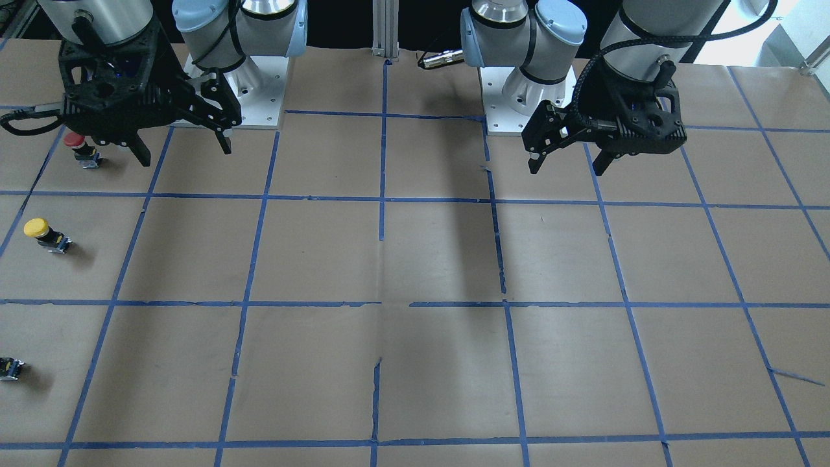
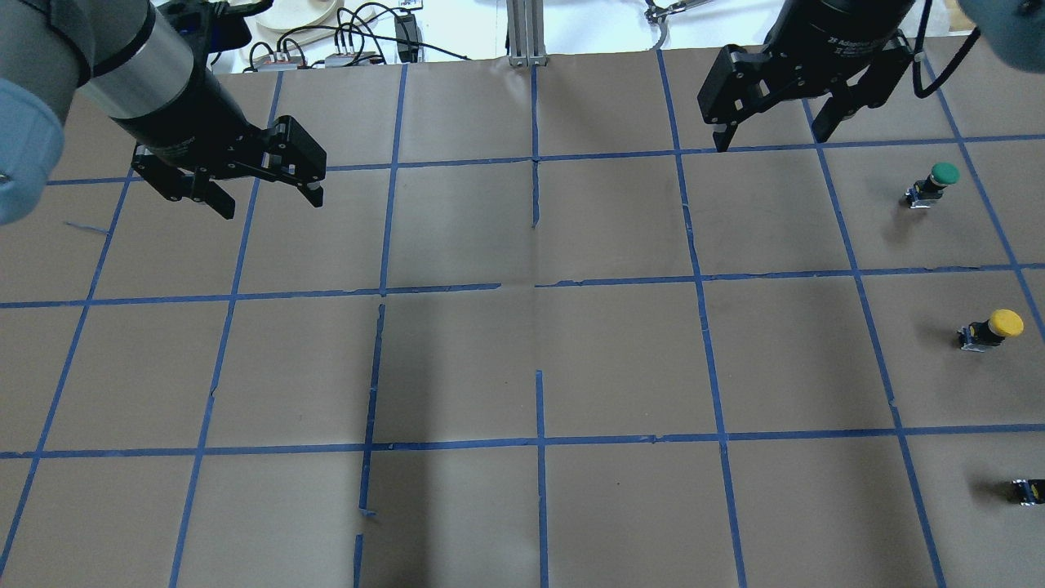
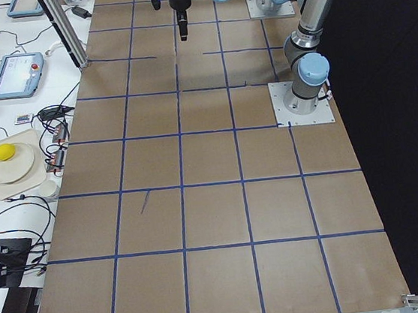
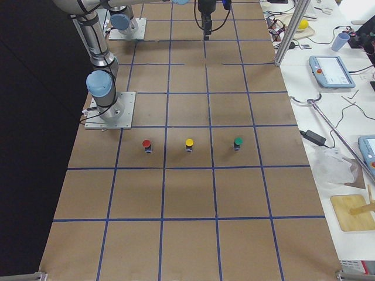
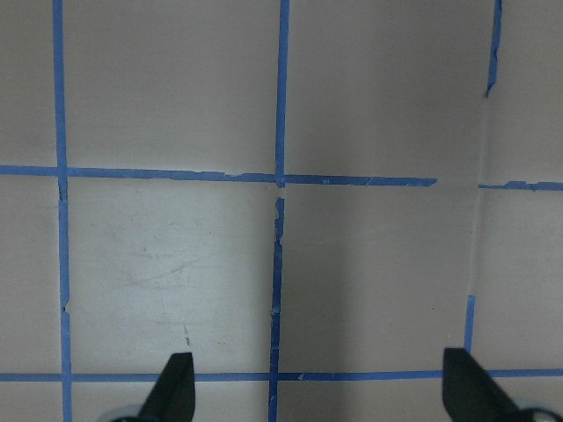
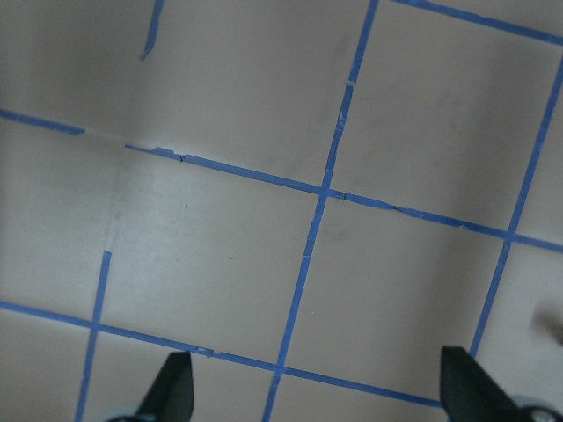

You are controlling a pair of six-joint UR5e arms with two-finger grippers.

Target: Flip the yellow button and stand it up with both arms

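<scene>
Spread wide and holding nothing, above the table (image 1: 428, 259): left gripper (image 1: 566, 170), right gripper (image 1: 185, 155). Well apart from both, yellow button (image 1: 40, 232).

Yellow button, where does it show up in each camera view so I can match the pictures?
Front-facing: the yellow button is at the far left edge, mid-height.
Overhead: far right edge, mid-height.
Exterior left: not in it.
Exterior right: centre, middle of a row of three.
Left wrist: not in it.
Right wrist: not in it.
Landmark: the green button is its neighbour, above it overhead and to its right in exterior right.
</scene>
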